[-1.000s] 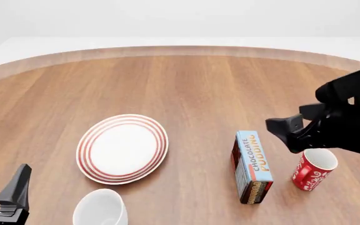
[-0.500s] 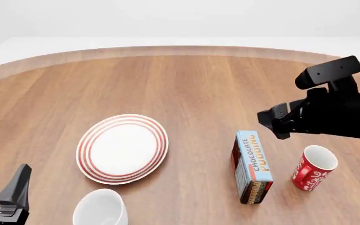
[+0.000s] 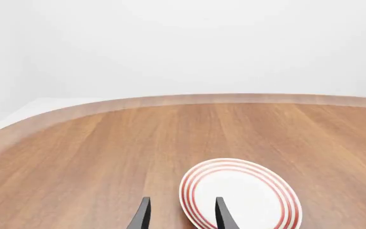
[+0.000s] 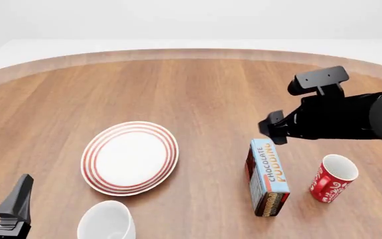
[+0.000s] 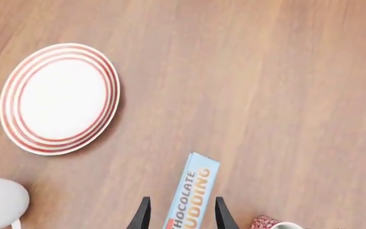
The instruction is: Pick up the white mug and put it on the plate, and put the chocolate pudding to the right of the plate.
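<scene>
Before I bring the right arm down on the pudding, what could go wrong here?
The red mug stands close on the chocolate pudding's right, so a wide approach by the right end effector may knock it. The box rests on a narrow side and could tip if nudged. The white mug sits near the plate's near rim; carrying anything low across there risks a bump.

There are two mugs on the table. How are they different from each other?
The white mug is plain all over, while the red mug carries white swirls on its side. The white mug sits at the near edge just below the plate; the red mug stands far to the right, beside the chocolate pudding. Both have white insides, look empty, and neither is being held.
</scene>
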Action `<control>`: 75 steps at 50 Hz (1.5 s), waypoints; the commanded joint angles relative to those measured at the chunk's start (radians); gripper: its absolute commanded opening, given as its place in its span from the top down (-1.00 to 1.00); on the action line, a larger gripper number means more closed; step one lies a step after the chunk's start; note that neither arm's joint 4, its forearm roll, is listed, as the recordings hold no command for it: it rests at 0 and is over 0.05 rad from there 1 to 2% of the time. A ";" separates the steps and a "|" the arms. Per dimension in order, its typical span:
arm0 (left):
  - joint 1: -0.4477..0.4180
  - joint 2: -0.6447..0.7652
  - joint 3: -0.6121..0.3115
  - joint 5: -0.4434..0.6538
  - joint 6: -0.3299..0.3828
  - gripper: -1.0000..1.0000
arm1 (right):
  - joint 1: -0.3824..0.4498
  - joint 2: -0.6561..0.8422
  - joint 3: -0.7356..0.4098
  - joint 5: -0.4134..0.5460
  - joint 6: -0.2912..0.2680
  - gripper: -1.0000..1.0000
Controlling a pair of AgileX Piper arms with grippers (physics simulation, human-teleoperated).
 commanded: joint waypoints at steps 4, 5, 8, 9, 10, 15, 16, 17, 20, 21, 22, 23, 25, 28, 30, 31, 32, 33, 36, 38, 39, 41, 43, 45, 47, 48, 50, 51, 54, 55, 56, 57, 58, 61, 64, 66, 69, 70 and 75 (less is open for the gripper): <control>0.000 0.000 0.000 0.000 0.000 -1.00 | -0.002 0.057 0.020 -0.029 0.050 -1.00; 0.000 0.000 0.000 0.000 0.000 -1.00 | -0.004 0.059 0.023 -0.029 0.051 -1.00; 0.000 0.000 0.000 0.000 0.000 -1.00 | -0.011 0.064 0.026 -0.030 0.053 -1.00; 0.000 0.000 0.000 0.000 0.000 -1.00 | -0.011 0.066 0.026 -0.029 0.063 -1.00; 0.000 0.000 0.000 0.000 0.000 -1.00 | -0.012 0.068 0.027 -0.030 0.066 -1.00; 0.000 0.000 0.000 0.000 0.000 -1.00 | -0.022 0.074 0.040 -0.037 0.064 -1.00; 0.000 0.000 0.000 0.000 0.000 -1.00 | -0.027 0.075 0.042 -0.037 0.065 -1.00; 0.000 0.000 0.000 0.000 0.000 -1.00 | -0.031 0.075 0.043 -0.038 0.058 -1.00; 0.000 0.000 0.000 0.000 0.000 -1.00 | -0.036 0.075 0.047 -0.037 0.064 -1.00; 0.000 0.000 0.000 0.000 0.000 -1.00 | -0.036 0.076 0.048 -0.038 0.068 -1.00; 0.000 0.000 0.000 0.000 0.000 -1.00 | -0.039 0.076 0.051 -0.039 0.071 -1.00; 0.000 0.000 0.000 0.000 0.000 -1.00 | -0.042 0.078 0.054 -0.042 0.059 -1.00; 0.000 0.000 0.000 0.000 0.000 -1.00 | -0.041 0.080 0.061 -0.048 0.065 -1.00; 0.000 0.000 0.000 0.000 0.000 -1.00 | -0.040 0.085 0.072 -0.056 0.069 -1.00; 0.000 0.000 0.000 0.000 0.000 -1.00 | -0.040 0.086 0.073 -0.057 0.072 -1.00; 0.000 0.000 0.000 0.000 0.000 -1.00 | -0.038 0.088 0.074 -0.058 0.075 -1.00; 0.000 0.000 0.000 0.000 0.000 -1.00 | -0.037 0.089 0.074 -0.058 0.078 -1.00; 0.000 0.000 0.000 0.000 0.000 -1.00 | -0.035 0.093 0.075 -0.061 0.080 -1.00; 0.000 0.000 0.000 0.000 0.000 -1.00 | -0.028 0.099 0.081 -0.067 0.096 -1.00; 0.000 0.000 0.000 0.000 0.000 -1.00 | -0.027 0.100 0.084 -0.070 0.095 -1.00; 0.000 0.000 0.000 0.000 0.000 -1.00 | -0.026 0.102 0.087 -0.072 0.100 -1.00; 0.000 0.000 0.000 0.000 0.000 -1.00 | -0.023 0.108 0.097 -0.081 0.105 -1.00; 0.000 0.000 0.000 0.000 0.000 -1.00 | -0.024 0.111 0.098 -0.084 0.102 -1.00; 0.000 0.000 0.000 0.000 0.000 -1.00 | -0.018 0.120 0.105 -0.094 0.110 -1.00; 0.000 0.000 0.000 0.000 0.000 -1.00 | -0.016 0.126 0.111 -0.101 0.115 -1.00; 0.000 0.000 0.000 0.000 0.000 -1.00 | -0.017 0.128 0.112 -0.104 0.114 -1.00; 0.000 0.000 0.000 0.000 0.000 -1.00 | -0.019 0.133 0.116 -0.110 0.118 -1.00; 0.000 0.000 0.000 0.000 0.000 -1.00 | -0.022 0.135 0.119 -0.113 0.117 -1.00; 0.000 0.000 0.000 0.000 0.000 -1.00 | -0.024 0.138 0.132 -0.121 0.126 -1.00; 0.000 0.000 0.000 0.000 0.000 -1.00 | -0.029 0.140 0.142 -0.127 0.126 -1.00; 0.000 0.000 0.000 0.000 0.000 -1.00 | -0.031 0.140 0.146 -0.128 0.123 -1.00; 0.000 0.000 0.000 0.000 0.000 -1.00 | -0.031 0.140 0.146 -0.128 0.123 -1.00; 0.000 0.000 0.000 0.000 0.000 -1.00 | -0.036 0.143 0.150 -0.130 0.117 -1.00; 0.000 0.000 0.000 0.000 0.000 -1.00 | -0.028 0.149 0.159 -0.137 0.130 -1.00; 0.000 0.000 0.000 0.000 0.000 -1.00 | -0.026 0.157 0.168 -0.144 0.134 -1.00; 0.000 0.000 0.000 0.000 0.000 -1.00 | -0.025 0.162 0.168 -0.147 0.136 -1.00; 0.000 0.000 0.000 0.000 0.000 -1.00 | -0.017 0.171 0.170 -0.152 0.142 -1.00; 0.000 0.000 0.000 0.000 0.000 -1.00 | -0.013 0.174 0.171 -0.153 0.147 -1.00; 0.000 0.000 0.000 0.000 0.000 -1.00 | -0.003 0.186 0.177 -0.162 0.151 -1.00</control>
